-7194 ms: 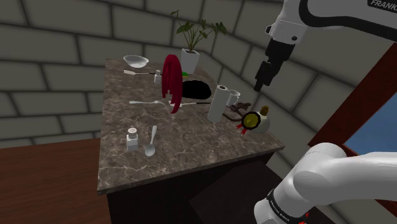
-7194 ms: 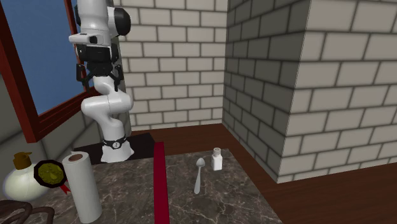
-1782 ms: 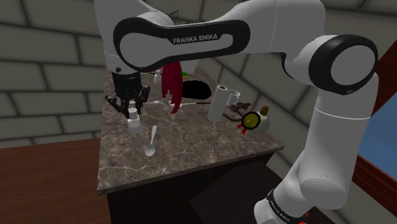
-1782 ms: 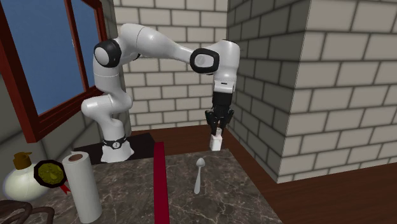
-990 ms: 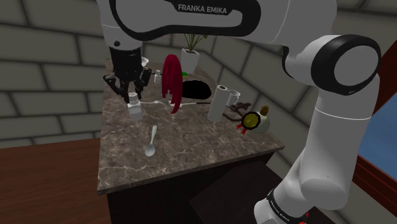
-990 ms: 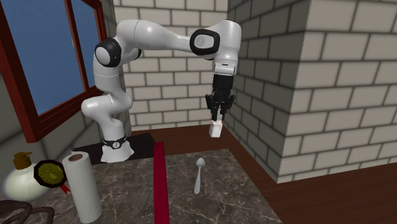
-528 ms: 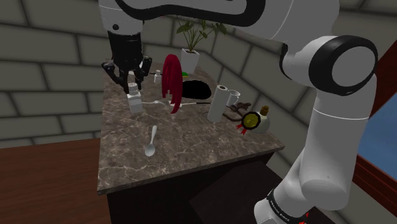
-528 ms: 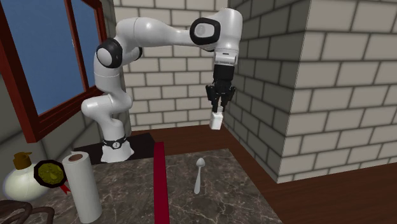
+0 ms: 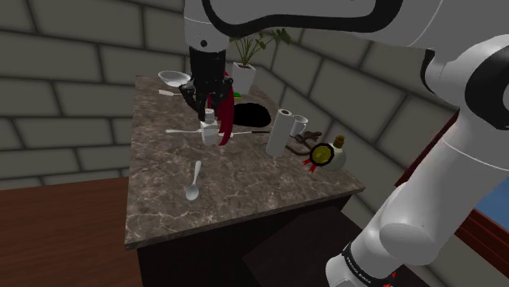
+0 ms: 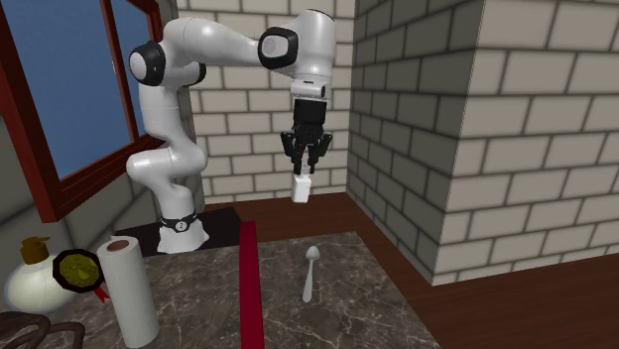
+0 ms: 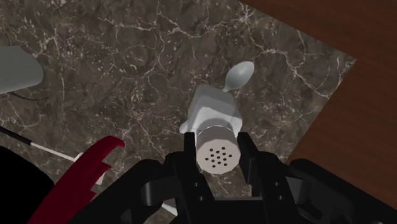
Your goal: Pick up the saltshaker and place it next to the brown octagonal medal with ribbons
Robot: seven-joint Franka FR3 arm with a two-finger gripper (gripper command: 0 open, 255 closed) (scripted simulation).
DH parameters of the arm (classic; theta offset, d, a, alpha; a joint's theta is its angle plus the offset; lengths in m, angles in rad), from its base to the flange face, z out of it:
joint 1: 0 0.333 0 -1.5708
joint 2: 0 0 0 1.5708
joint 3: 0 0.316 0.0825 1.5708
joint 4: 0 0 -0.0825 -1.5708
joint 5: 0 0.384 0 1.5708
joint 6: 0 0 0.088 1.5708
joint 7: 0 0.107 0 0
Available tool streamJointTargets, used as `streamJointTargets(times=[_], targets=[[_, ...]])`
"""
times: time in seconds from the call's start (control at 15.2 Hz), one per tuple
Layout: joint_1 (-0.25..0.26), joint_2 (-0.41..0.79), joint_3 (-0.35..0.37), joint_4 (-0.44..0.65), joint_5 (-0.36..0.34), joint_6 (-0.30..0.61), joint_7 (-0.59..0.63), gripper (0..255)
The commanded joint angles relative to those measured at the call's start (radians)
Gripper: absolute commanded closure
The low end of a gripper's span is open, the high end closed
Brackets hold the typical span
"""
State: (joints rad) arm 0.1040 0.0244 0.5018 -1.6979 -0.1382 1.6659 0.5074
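Observation:
The saltshaker (image 9: 211, 134) is a white square shaker with a perforated grey cap (image 11: 216, 151). It hangs well above the dark marble table (image 9: 245, 183), held by its cap. My black gripper (image 9: 210, 116) is shut on it, just in front of the red cloth (image 9: 222, 104). In the second exterior view the gripper (image 10: 303, 171) holds the shaker (image 10: 302, 189) high over the table's far edge. The brown octagonal medal (image 9: 323, 153) with red ribbons lies near the table's right end in the shoulder view, against a white bottle (image 9: 339, 155). That medal (image 10: 75, 270) is far from the shaker.
A paper towel roll (image 9: 281, 132) stands upright between the shaker and the medal. A spoon (image 9: 193, 179) lies below the gripper, and the same spoon (image 11: 238, 75) lies just past the shaker. A bowl (image 9: 174, 78), a potted plant (image 9: 245, 50) and a fork (image 9: 183, 130) occupy the back.
The gripper has carried the shaker toward the shoulder view's right, from over the table's left edge to just in front of the red cloth. The grip has stayed shut.

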Motion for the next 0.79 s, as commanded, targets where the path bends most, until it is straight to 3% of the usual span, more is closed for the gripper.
streamJointTargets(times=[0.0, 0.33, 0.73], targets=[[-0.026, -0.083, -0.022, -0.090, 0.037, 0.023, -0.052, 255], [-0.060, -0.267, -0.097, -0.278, 0.100, 0.056, -0.180, 255], [-0.080, -0.454, -0.203, -0.459, 0.126, 0.067, -0.325, 255]])
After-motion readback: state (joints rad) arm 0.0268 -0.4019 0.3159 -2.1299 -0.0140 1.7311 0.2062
